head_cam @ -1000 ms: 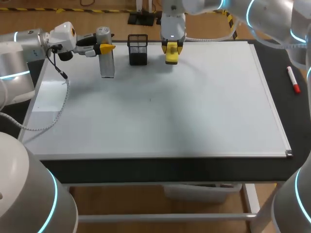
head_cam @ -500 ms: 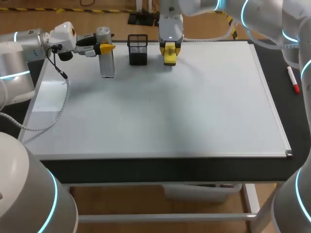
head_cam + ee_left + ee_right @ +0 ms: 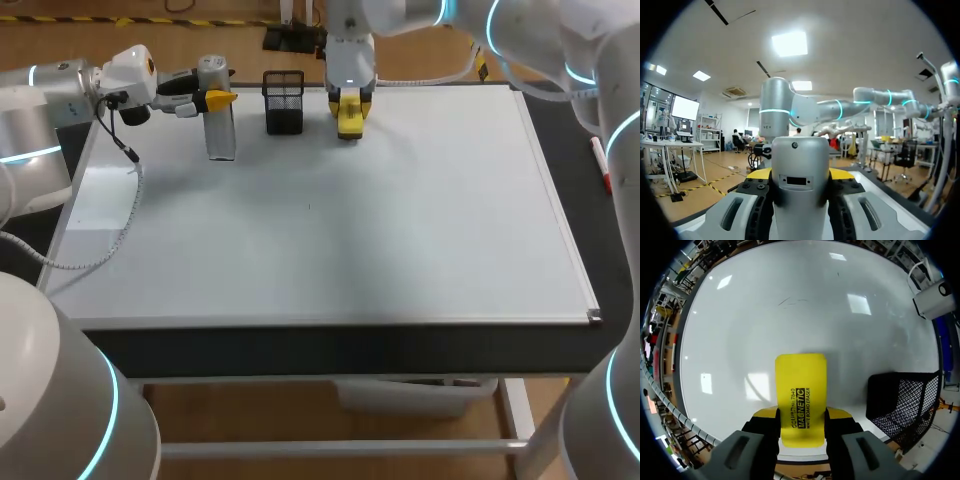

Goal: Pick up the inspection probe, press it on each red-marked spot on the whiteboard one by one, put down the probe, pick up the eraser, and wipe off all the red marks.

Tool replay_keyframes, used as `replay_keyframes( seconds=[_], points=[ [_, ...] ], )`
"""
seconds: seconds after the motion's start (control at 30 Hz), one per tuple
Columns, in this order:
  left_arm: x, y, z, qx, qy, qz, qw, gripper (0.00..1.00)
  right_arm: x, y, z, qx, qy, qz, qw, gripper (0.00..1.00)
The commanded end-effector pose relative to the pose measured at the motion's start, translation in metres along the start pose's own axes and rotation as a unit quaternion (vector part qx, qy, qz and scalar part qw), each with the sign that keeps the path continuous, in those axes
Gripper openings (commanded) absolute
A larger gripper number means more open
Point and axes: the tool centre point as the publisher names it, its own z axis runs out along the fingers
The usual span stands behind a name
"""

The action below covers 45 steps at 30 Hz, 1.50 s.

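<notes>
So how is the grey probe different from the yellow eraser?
The probe is a grey round tube held upright; the eraser is a flat yellow block. The probe is left of the black basket in the left gripper; the eraser is right of it in the right gripper. Both are held near the whiteboard's far edge.

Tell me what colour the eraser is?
The eraser is yellow, seen best in the right wrist view.

1. Head view: fixed, high, looking down on the whole whiteboard (image 3: 400, 220).
2. Left wrist view: faces out level, across the whiteboard.
3. Right wrist view: close above the whiteboard, facing down; shares the mesh basket (image 3: 905, 400) with the head view.
</notes>
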Motion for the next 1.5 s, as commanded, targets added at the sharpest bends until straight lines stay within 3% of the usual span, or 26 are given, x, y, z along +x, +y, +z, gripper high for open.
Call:
replay_keyframes(
  seconds=[0.03, 1.37, 1.4, 1.43, 1.47, 1.5],
  points=[
    [0.0, -0.001, 0.0, 0.0, 0.0, 0.001, 1.0, 0.0, -0.003, -0.008, 0.005, -0.007, 0.002, -0.001, 1.0, 0.0],
    [0.0, -0.001, 0.0, 0.0, 0.0, 0.001, 1.0, 0.0, 0.003, -0.007, 0.019, -0.008, -0.001, 0.0, 1.0, 0.01],
    [0.0, -0.001, 0.0, 0.0, 0.0, 0.001, 1.0, 0.0, 0.003, -0.007, 0.019, -0.007, 0.001, 0.002, 1.0, 0.1],
    [0.0, -0.001, 0.0, 0.0, 0.0, 0.001, 1.0, 0.0, 0.004, -0.007, 0.018, -0.007, 0.001, 0.002, 1.0, 0.42],
    [0.0, -0.001, 0.0, 0.0, 0.0, 0.001, 1.0, 0.0, 0.004, -0.007, 0.018, -0.006, 0.001, 0.004, 1.0, 0.5],
    [0.0, -0.001, 0.0, 0.0, 0.0, 0.001, 1.0, 0.0, 0.005, -0.008, 0.017, -0.005, 0.0, 0.01, 1.0, 1.0]
  ],
)
